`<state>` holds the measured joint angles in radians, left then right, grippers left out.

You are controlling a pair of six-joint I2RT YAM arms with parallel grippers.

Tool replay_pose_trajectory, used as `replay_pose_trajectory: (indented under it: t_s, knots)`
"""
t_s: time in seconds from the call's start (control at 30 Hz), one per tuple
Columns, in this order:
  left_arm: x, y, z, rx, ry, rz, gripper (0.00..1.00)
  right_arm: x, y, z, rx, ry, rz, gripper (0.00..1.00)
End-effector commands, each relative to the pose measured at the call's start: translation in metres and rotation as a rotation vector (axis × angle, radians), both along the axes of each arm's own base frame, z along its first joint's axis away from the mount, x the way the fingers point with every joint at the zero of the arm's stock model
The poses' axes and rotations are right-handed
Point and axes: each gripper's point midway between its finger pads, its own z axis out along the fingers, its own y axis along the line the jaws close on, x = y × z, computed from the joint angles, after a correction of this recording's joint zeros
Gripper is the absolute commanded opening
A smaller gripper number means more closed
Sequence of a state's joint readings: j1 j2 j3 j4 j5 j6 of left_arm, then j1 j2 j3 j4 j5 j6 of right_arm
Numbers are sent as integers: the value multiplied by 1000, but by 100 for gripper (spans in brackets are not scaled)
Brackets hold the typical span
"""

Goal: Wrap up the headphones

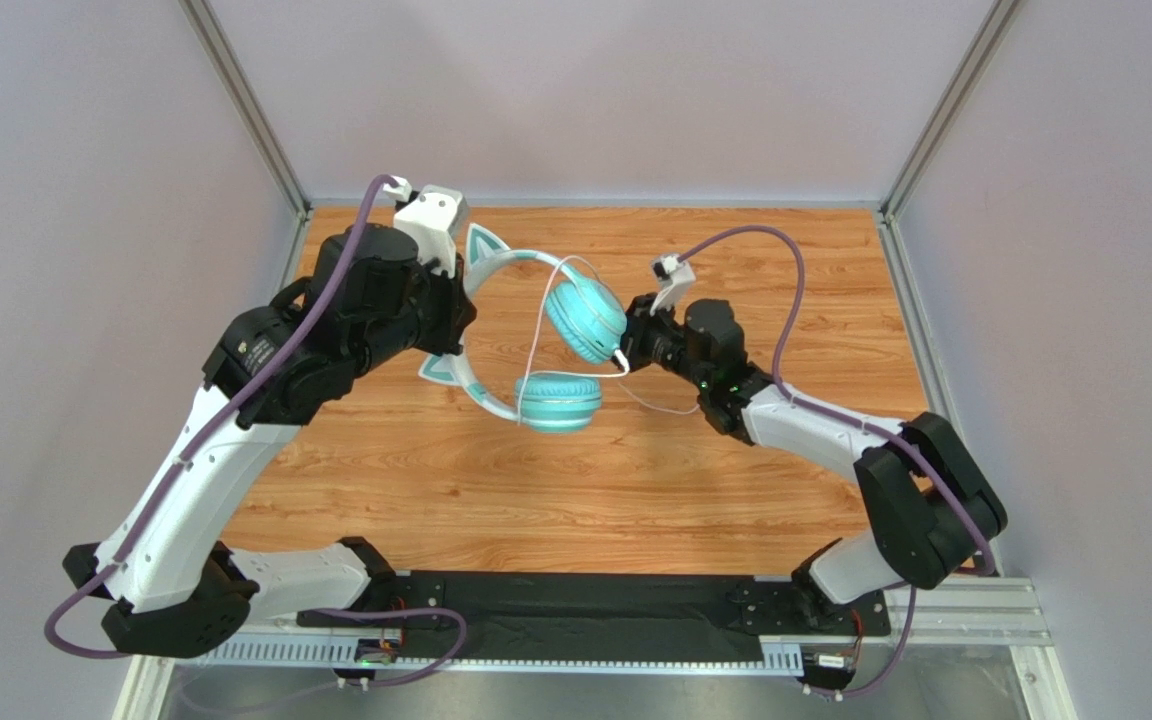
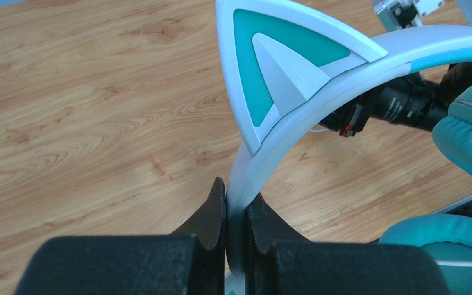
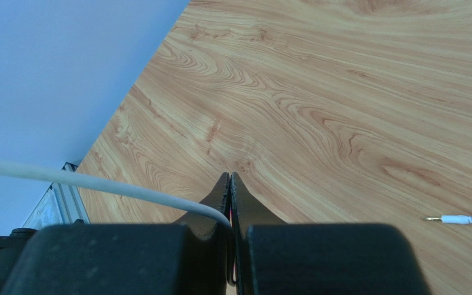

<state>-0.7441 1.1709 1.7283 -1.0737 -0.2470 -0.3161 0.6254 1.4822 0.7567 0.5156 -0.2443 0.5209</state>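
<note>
Left gripper (image 2: 237,201) clamps the headphones (image 2: 294,74); right gripper (image 3: 230,184) pinches their cable (image 3: 97,183)

text check | i can read no words, brands, numbers or signs | same in all three views

Headphones (image 1: 585,318) hang over the table (image 1: 537,495) centre, between both arms. Left gripper (image 2: 237,192) clamps the headband (image 2: 318,104) on their left side. Right gripper (image 3: 230,184), just right of the cups, pinches the cable (image 3: 97,184). Plug (image 3: 460,219) lies on the table.
</note>
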Motion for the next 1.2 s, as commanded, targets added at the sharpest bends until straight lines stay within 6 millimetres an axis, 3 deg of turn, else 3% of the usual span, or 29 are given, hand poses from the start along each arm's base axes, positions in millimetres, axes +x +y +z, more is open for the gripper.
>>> replay_pose_trajectory:
  t_s: [0.0,0.2,0.4,0.53,0.8,0.97,1.17]
  knots:
    - [0,-10,53,-195,-103,5,0,10,2,6,31,-22,-78,0]
    - [-1,-20,70,-310,-94,10,0,-13,32,2,53,7,-3,0]
    - [16,-22,62,-400,-46,151,0,-48,67,9,97,21,89,0]
    - [25,-24,58,-440,-15,212,0,-58,77,11,123,32,112,0]
    - [29,-30,59,-498,22,240,0,-57,98,3,166,77,164,1]
    - [26,-23,61,-501,12,259,0,-55,113,0,177,104,207,3]
    - [27,-8,65,-479,-29,309,0,-62,109,-15,185,143,210,0]
